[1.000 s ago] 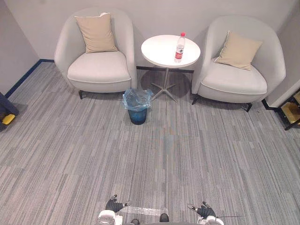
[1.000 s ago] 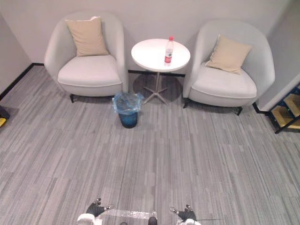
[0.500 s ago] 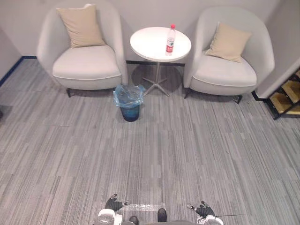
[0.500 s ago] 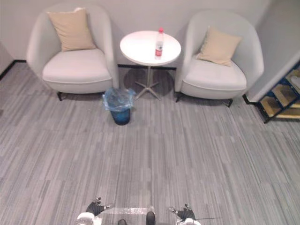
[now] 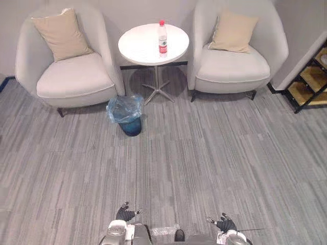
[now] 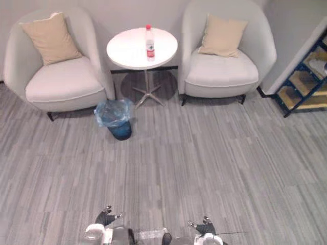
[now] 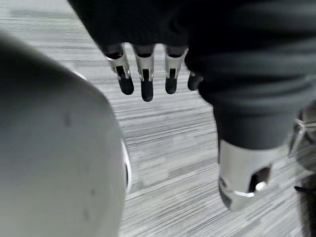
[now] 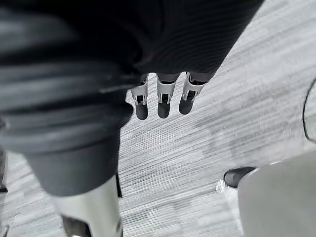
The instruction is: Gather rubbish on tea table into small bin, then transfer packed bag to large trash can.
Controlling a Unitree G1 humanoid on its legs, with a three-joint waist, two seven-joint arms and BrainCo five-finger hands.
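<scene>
1. The whole view is shifting compared with a second ago, and everything in it is now sitting further left. The camera is moving, not the furniture: the table (image 5: 140,48), the two chairs (image 5: 71,76) and the bin (image 5: 126,115) are keeping their places relative to one another.
2. The bottle (image 5: 162,38) is standing upright on the table, a little right of its middle.
3. The bin, lined with a blue bag (image 5: 122,106), is standing on the floor (image 5: 204,148) near the table's foot, just beside the left chair.
4. The left robot hand (image 7: 143,74) and the right robot hand (image 8: 160,96) are hanging low by the robot, fingers straight and relaxed, holding nothing.
5. Judging by this, the robot is still getting into position. The table is well apart from both hands, so nothing is being gathered yet.
</scene>
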